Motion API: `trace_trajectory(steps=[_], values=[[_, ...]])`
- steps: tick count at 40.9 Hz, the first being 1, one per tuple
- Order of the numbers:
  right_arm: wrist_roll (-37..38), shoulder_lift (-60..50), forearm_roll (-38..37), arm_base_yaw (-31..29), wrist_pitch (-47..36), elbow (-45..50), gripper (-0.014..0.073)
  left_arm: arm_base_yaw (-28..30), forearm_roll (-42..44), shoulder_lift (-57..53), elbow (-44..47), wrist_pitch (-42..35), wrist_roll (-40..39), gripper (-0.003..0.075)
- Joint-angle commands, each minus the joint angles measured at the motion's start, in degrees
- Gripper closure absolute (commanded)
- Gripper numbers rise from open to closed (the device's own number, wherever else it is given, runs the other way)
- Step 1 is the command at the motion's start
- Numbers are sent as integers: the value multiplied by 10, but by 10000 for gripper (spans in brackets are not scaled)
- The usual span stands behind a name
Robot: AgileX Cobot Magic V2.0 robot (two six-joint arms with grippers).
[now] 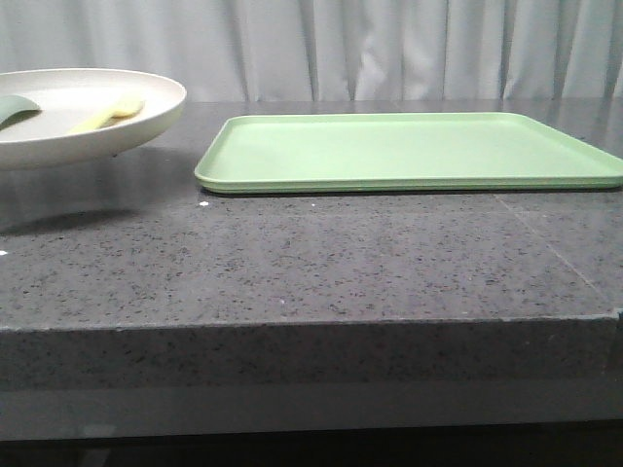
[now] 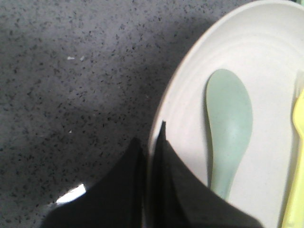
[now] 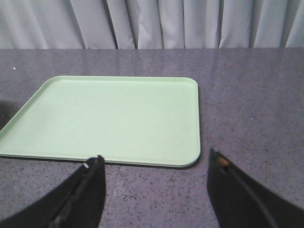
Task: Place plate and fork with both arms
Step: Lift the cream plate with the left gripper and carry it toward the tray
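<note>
Pinched together on the plate's [image 2: 266,71] rim, the jaws of my left gripper [image 2: 151,156] have one dark finger under the rim on the outside and the other lying over its inner slope, with only the thin cream edge between them. In the front view the plate sits at the far left, cut off by the picture's edge, and a shadow lies on the table [image 1: 321,263] below it, though I cannot tell for sure whether the plate touches the stone there.

Inside the plate lie two things. A teal spoon [image 2: 229,128] rests with its bowl toward the middle of the dish and its handle running back toward my left fingers [image 2: 180,190]. Beside it, on the side away from my grip, lies the fork [image 2: 295,161], pale yellow, partly cut off in the wrist view. In the front view the fork [image 1: 107,114] shows as a short yellow piece just right of the spoon [image 1: 15,109].

On the right, the jaws of my right gripper [image 3: 154,183] are spread wide with nothing between them, hanging over bare table at the near edge of the tray [image 3: 114,118]. From the front the tray [image 1: 409,151] lies flat, light green, right of the plate and apart from it, with a grey curtain [image 1: 389,49] behind the table's far edge.
</note>
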Motion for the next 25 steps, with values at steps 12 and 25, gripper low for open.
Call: trace_trajectory(steps=[12,25], values=[[-3,6,3,-2,-45,-20,102,-56,44,-23,-126,19,-126,738],[-3,6,3,-2,-44,-20,102,-171,47,19,-191,-2,-202,738]])
